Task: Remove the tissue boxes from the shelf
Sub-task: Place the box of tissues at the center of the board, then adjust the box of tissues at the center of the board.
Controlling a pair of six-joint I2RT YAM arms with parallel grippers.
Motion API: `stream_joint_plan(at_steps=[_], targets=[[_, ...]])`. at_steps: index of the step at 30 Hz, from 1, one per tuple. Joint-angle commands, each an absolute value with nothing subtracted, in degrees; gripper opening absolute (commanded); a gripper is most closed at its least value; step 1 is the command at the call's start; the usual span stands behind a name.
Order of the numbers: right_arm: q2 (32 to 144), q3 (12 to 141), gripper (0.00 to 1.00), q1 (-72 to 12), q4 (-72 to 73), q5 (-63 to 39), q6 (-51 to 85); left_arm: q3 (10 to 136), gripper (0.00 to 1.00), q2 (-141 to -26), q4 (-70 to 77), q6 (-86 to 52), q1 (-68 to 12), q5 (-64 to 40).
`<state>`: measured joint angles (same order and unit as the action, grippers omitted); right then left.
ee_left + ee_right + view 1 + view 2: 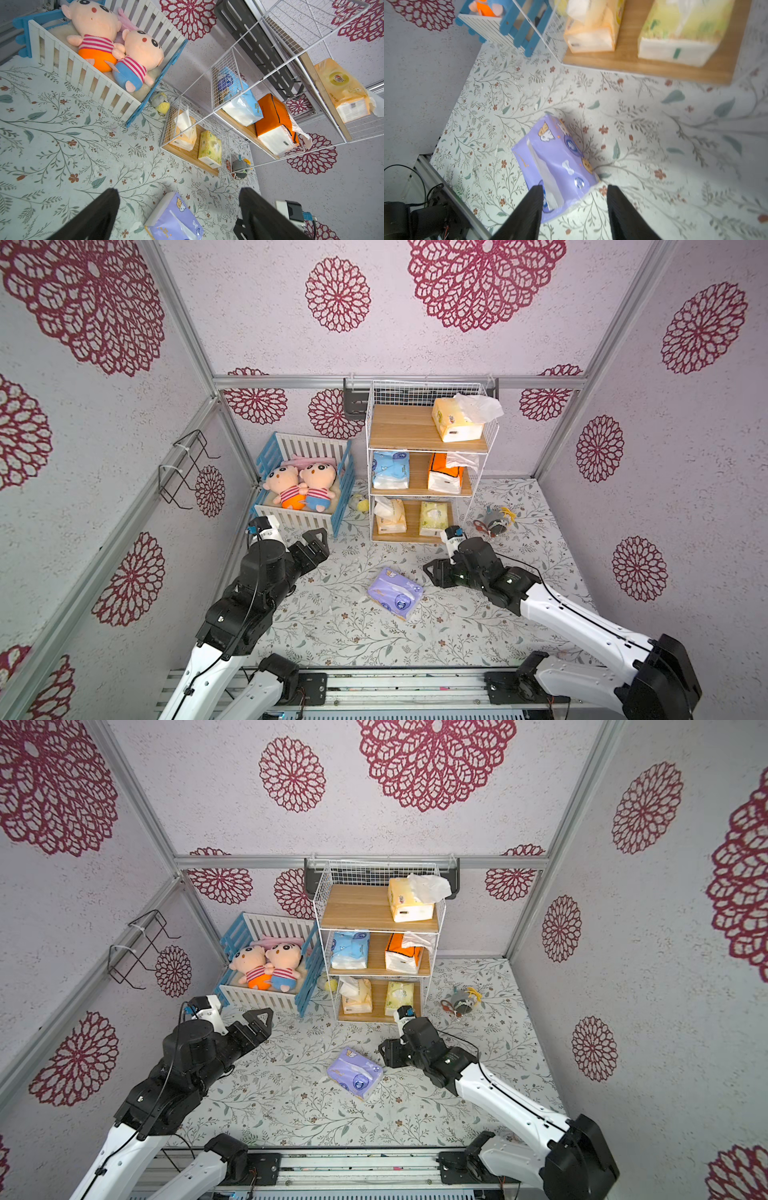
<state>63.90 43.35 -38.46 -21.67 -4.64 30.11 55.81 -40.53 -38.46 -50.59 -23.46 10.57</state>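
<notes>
No text is legible — the printing on the tissue boxes (340, 89) is too blurred.

Left arm (195, 676), right arm (582, 626): white smooth shells, black bulky joint housings. Thin black cable runs up each from silver base rail (395, 686). Row of small dark screw holes on right shell. Black screwed mounting plates (312, 689) on rail. At ends farthest from rail: white camera blocks (268, 526) with blue connectors; left gripper (319, 545), right gripper (430, 574) black; fingers (529, 214) finely ribbed; left's with triangular cut-out.
</notes>
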Motion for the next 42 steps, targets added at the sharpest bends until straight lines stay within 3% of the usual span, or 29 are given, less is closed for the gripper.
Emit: stream_joint_plan(at_steps=[1,6,11,26,32,37,42], targets=[[60.91,39.51,0.52,-39.41,-27.42,-2.64,36.06,55.46,0.97,-40.38,-37.29,-49.5,-24.18,10.39],[60.52,33.76,0.52,-40.49,-23.28,-6.39,39.99,54.94,0.97,-40.4,-37.88,-49.04,-24.35,10.8],[66.83,34.6,0.53,-40.74,-16.22,-10.58,42.1,53.9,0.97,-39.03,-37.75,-48.83,-24.43,11.65],[100.28,62.26,0.55,-38.1,-9.26,-15.2,40.4,51.01,0.97,-38.41,-35.89,-49.7,-24.61,11.45],[95.79,62.53,0.57,-38.14,-13.39,-12.47,39.61,50.62,0.97,-39.42,-35.01,-50.49,-24.57,10.82],[82.51,55.16,0.62,-38.23,-20.11,-3.96,38.79,51.32,0.97,-39.93,-34.41,-51.51,-24.9,9.89],[68.93,44.13,0.64,-40.58,-17.0,-8.62,42.62,51.81,0.97,-40.89,-33.98,-52.76,-25.39,9.54]])
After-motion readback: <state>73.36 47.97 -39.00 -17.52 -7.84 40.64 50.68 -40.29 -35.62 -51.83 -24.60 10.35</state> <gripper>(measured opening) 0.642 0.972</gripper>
